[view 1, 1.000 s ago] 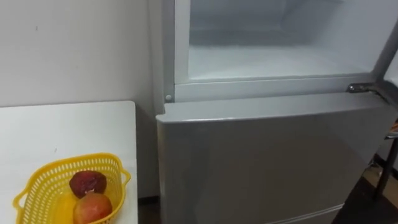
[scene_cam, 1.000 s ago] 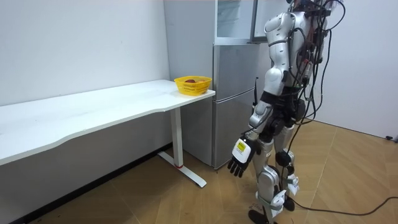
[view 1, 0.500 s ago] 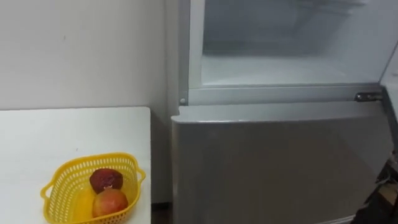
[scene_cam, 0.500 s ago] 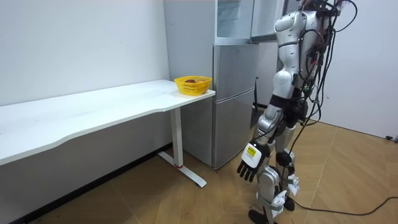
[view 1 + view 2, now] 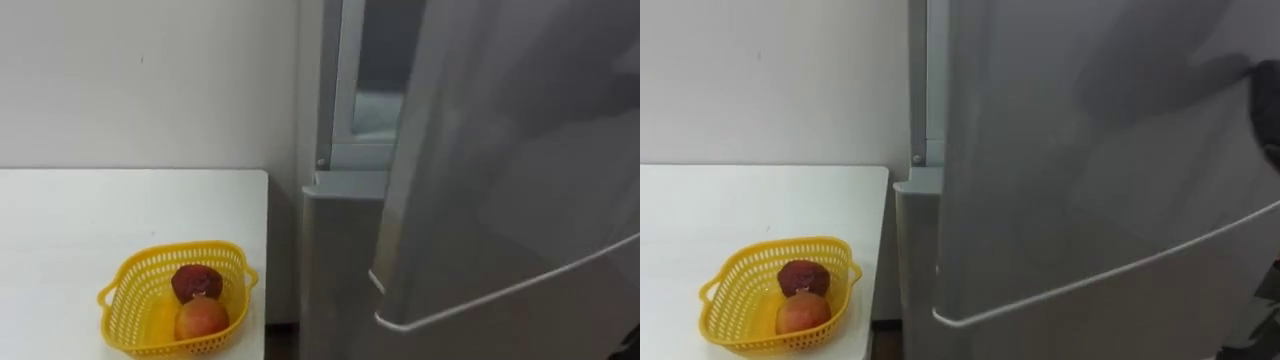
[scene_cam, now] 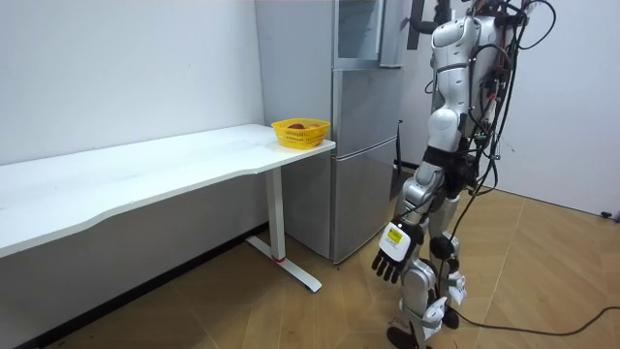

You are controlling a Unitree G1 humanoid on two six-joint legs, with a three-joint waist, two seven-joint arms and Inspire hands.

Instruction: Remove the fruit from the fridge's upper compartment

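Upper door (image 5: 500,150) ajar; basket (image 5: 130,300) w/ fruit (image 5: 200,318).

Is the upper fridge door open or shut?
Ajar: the upper door hides most of the interior, a strip showing at its left.

The left hand (image 6: 392,254) hangs low by the leg. Its arm points down and its fingers are loose and spread. The right hand (image 6: 418,21) is lifted up near the head.
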